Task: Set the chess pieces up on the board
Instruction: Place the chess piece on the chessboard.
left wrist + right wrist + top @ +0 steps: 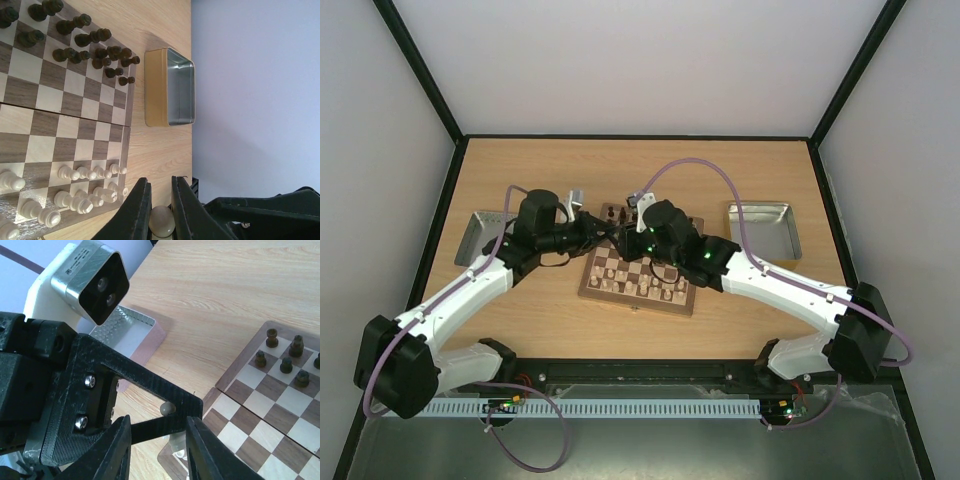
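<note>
Right now the left arm stretches diagonally from its base toward the square wooden chessboard with dark-brown and cream checks point(636, 305). The left claw point(160, 190) is clamped on a small pale cream wooden chessman point(162, 221), just off the board's edge by the rows of cream pieces point(80, 175). Dark brown chessmen point(80, 40) fill the opposite rows. The right arm leans over the board from the other side, and the right claw point(157, 450) is spread apart. A grey metal tray point(170, 87) sits on the light wooden counter point(620, 165)

Board point(50, 125) being shown checkered brown and cream, cream pieces point(75, 173), dark-brown pieces point(80, 39), tray point(181, 90) being seen silver-grey.
</note>
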